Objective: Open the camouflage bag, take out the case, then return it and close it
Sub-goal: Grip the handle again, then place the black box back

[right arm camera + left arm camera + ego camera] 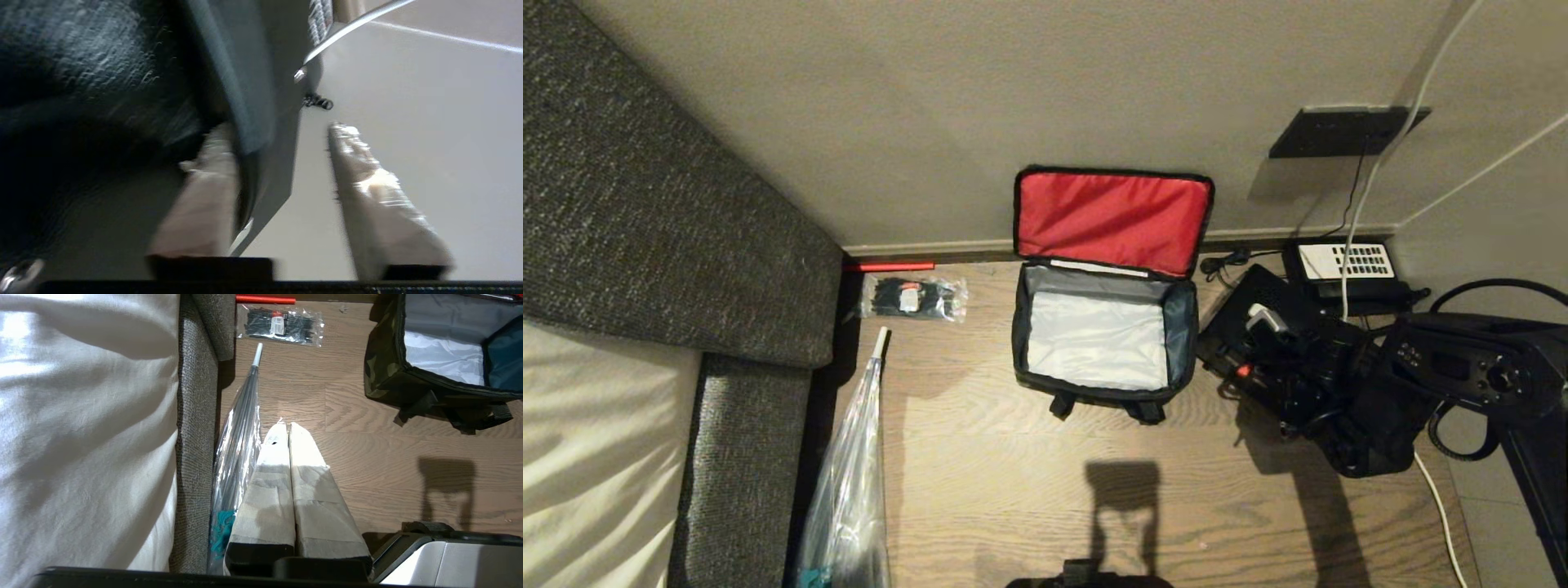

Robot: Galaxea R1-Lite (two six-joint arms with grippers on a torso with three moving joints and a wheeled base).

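With the case [1241,318] out, my right tool [280,130] stands apart around its edge, not yet clamped; next I judge I must clamp and carry it into the bag [1023,327] on this tool's left, while my left tool [289,430] rests together.

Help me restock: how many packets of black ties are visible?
1: the packet of ties, on the floor by the wall between sofa and camouflage bag. Others may hide.

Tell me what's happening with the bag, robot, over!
Left gripper shut, parked over floor. Right gripper open, straddling the case edge beside the camouflage bag. Bag open, empty, lid against wall. Telephone close behind the case.
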